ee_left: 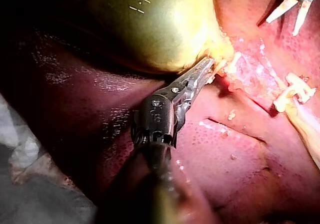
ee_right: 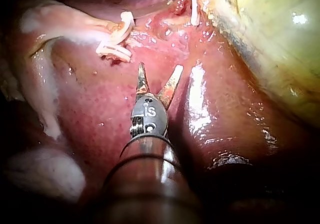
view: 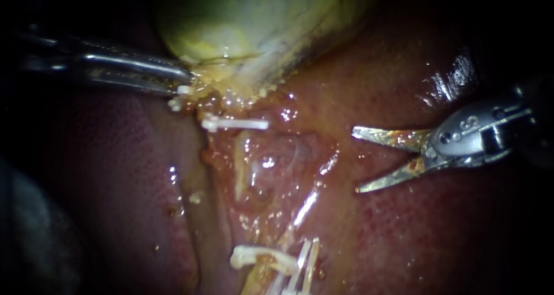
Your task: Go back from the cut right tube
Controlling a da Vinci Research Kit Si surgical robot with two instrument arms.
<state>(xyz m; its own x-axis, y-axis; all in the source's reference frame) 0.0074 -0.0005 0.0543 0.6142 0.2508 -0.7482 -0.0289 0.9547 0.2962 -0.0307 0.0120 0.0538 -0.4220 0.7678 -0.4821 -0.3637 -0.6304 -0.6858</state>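
Right tube [view: 306,208] reads as the pale strand running up and to the right from the near clips [view: 300,266]. Its far end lies loose on raw tissue, with nothing gripping it. We can't make out the cut face itself. Left of it, a yellowish tube stub [view: 239,168] sits just near of a single white clip [view: 234,123] that lies crosswise. Our right instrument [view: 355,161] is well right of the strand and over bare liver [view: 404,243]. Its two blades are spread wide, empty and touching neither tube, and both are stained. Our left instrument [view: 187,81] comes in at far left. Its jaws are clamped on the yellowish tissue at the near edge of the gallbladder [view: 242,18], just far-left of the crosswise clip. The gallbladder bulges green-yellow across the far side, and liver surrounds the dissected bed on both sides.
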